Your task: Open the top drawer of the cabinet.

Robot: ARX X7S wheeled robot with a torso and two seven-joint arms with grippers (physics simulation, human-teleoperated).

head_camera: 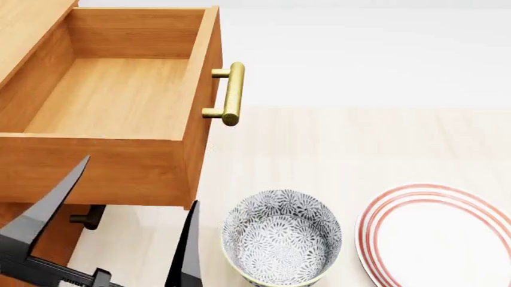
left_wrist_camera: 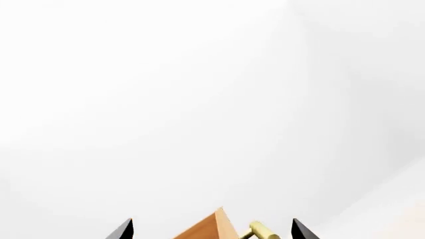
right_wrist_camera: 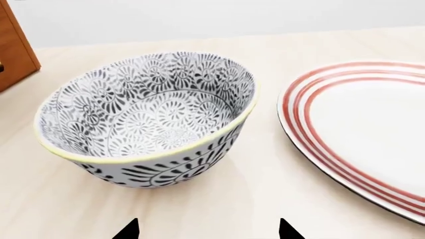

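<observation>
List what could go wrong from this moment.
1. The top drawer is pulled far out; pulling further might drop it from the cabinet.
2. The open left gripper sits on the near side of the drawer; moving it forward could knock the box.
3. The open right gripper faces the bowl, beside the plate; advancing could shove it.

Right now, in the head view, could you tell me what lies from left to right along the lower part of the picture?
Left pincer, open → patterned bowl → red-ringed plate. The open top drawer sits above the pincer.
</observation>
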